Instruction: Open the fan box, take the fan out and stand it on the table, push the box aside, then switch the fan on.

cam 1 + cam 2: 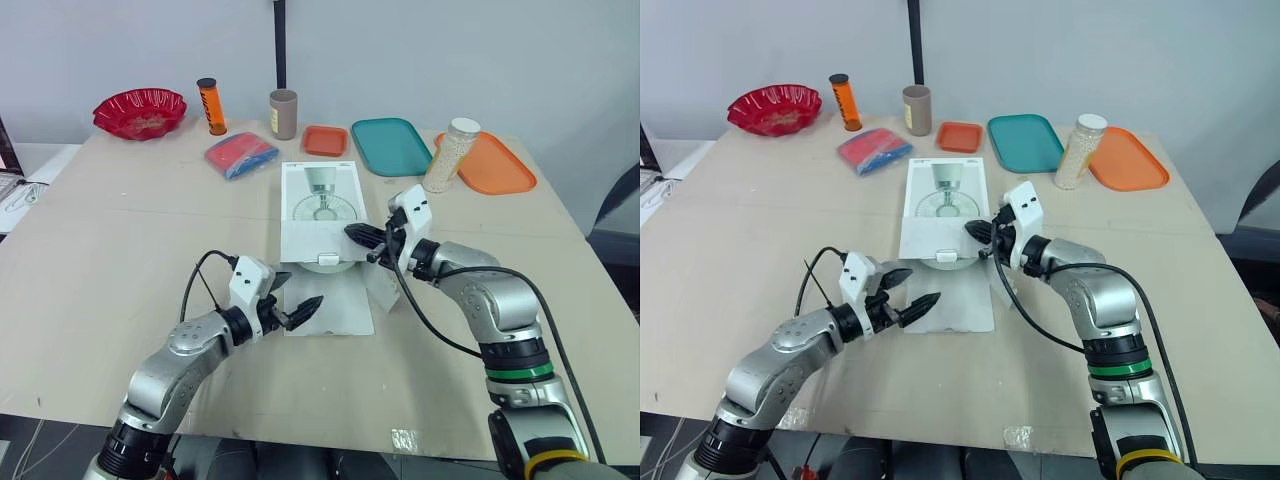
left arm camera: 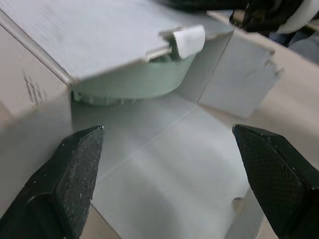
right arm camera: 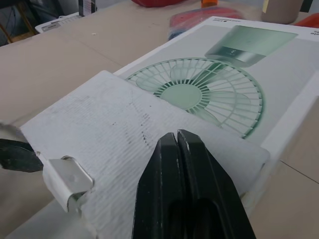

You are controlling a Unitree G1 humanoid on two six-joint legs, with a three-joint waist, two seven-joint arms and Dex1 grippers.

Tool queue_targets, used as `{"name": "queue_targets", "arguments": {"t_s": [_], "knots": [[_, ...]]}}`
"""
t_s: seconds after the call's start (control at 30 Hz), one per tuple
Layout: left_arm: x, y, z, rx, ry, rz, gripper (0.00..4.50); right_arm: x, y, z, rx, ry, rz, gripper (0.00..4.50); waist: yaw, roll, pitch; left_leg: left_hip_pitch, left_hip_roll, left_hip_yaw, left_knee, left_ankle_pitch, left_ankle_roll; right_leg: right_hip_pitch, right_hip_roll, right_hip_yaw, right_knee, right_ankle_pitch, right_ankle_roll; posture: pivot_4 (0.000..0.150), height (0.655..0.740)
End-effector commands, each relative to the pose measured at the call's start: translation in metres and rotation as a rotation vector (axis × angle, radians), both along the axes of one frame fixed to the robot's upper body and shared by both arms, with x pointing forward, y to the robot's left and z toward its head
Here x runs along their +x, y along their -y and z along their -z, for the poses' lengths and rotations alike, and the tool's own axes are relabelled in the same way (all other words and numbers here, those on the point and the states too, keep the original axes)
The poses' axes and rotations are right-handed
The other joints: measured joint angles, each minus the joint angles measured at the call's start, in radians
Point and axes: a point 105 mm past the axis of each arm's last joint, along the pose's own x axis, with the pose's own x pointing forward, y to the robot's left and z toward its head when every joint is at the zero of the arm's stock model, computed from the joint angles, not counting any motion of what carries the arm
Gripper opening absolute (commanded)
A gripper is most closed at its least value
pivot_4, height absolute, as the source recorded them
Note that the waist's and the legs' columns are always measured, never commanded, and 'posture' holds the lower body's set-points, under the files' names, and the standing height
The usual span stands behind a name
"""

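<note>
The white fan box [image 1: 320, 205], printed with a green fan, lies flat in the middle of the table with its near end open. Its lower flap [image 1: 335, 300] is spread on the table and a side flap [image 1: 384, 285] stands out to the right. The top flap [image 3: 124, 129] is folded back over the lid. The pale green fan [image 2: 129, 82] shows inside the opening. My right gripper [image 1: 352, 234] is shut and its fingers lie on the folded-back flap. My left gripper [image 1: 297, 296] is open, low over the spread flap just in front of the opening, holding nothing.
Along the far edge stand a red bowl [image 1: 140, 110], an orange bottle [image 1: 211, 106], a brown cup [image 1: 283, 113], a blue and red packet [image 1: 240, 154], a small orange tray [image 1: 325, 140], a teal tray [image 1: 390, 145], a jar of white grains [image 1: 450, 155] and an orange tray [image 1: 497, 165].
</note>
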Motion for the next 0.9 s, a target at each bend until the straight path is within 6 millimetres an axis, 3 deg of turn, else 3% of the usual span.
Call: {"name": "queue_targets", "arguments": {"t_s": [0.03, 0.43, 0.53, 0.67, 0.9], "knots": [[0.009, -0.001, -0.010, 0.022, 0.089, -0.019, 4.38, 0.001, 0.002, -0.014, 0.006, 0.058, 0.003, 0.00, 0.000, 0.000, 0.000, 0.000, 0.000, 0.000, 0.000, 0.000, 0.000, 0.000, 0.000, 0.000, 0.000, 0.000, 0.000, 0.150, 0.7389], [0.029, -0.019, -0.015, 0.056, 0.146, -0.116, 4.38, 0.000, -0.001, -0.015, 0.022, 0.065, 0.005, 0.00, 0.000, 0.000, 0.000, 0.000, 0.000, 0.000, 0.000, 0.000, 0.000, 0.000, 0.000, 0.000, 0.000, 0.000, 0.000, 0.150, 0.7389], [0.020, -0.029, -0.012, 0.035, 0.109, -0.101, 4.38, -0.001, -0.006, -0.014, 0.029, 0.065, -0.005, 0.00, -0.002, 0.000, 0.000, 0.000, 0.000, 0.000, 0.000, 0.000, 0.000, 0.000, 0.000, 0.000, 0.000, 0.000, 0.000, 0.150, 0.7389], [-0.004, -0.031, -0.016, -0.139, -0.042, -0.020, 4.38, -0.003, -0.012, -0.013, 0.026, 0.064, -0.025, 0.00, -0.004, 0.000, 0.000, 0.000, 0.000, 0.000, 0.000, 0.000, 0.000, 0.000, 0.000, 0.000, 0.000, 0.000, 0.000, 0.150, 0.7389], [-0.013, -0.028, -0.022, -0.414, -0.275, -0.063, 4.38, -0.003, -0.013, -0.012, 0.026, 0.056, -0.032, 0.00, -0.003, 0.000, 0.000, 0.000, 0.000, -0.001, 0.000, 0.000, 0.000, 0.001, 0.000, -0.001, 0.000, 0.000, 0.001, 0.150, 0.7389]]}}
